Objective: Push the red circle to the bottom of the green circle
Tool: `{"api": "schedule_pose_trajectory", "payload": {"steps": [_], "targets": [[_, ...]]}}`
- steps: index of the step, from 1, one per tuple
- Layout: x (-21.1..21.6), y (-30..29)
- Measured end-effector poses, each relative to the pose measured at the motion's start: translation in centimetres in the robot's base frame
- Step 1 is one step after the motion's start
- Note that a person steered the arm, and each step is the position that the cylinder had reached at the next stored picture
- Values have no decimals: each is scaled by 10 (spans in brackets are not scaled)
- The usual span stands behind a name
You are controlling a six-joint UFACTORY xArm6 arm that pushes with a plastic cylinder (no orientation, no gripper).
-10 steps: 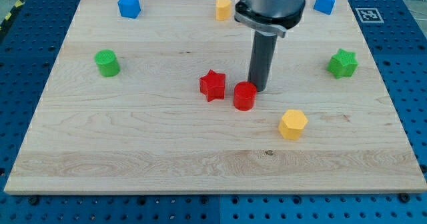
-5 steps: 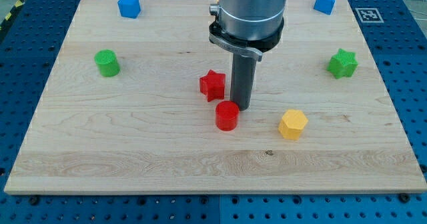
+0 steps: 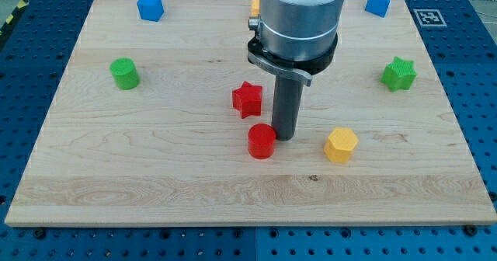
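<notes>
Wooden board (image 3: 155,175) on blue pegboard: you are watching my tip (image 3: 283,138), a bare rod holding nothing, seemingly touching the red circle (image 3: 262,141) at its left. That block is sliding down-left, yet the green circle (image 3: 124,73) sits far to the tip's upper left.

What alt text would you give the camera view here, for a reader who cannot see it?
My tip sits against the red circle on its right, near the wooden board's centre, with the red star just above. The green circle stands far off at the view's left; a yellow block lies to the right.
</notes>
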State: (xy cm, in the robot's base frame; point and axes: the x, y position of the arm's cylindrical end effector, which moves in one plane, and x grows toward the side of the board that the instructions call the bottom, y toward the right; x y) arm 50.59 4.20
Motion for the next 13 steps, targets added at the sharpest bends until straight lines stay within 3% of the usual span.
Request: {"api": "schedule_pose_trajectory", "payload": {"steps": [13], "targets": [[46,-110]]}}
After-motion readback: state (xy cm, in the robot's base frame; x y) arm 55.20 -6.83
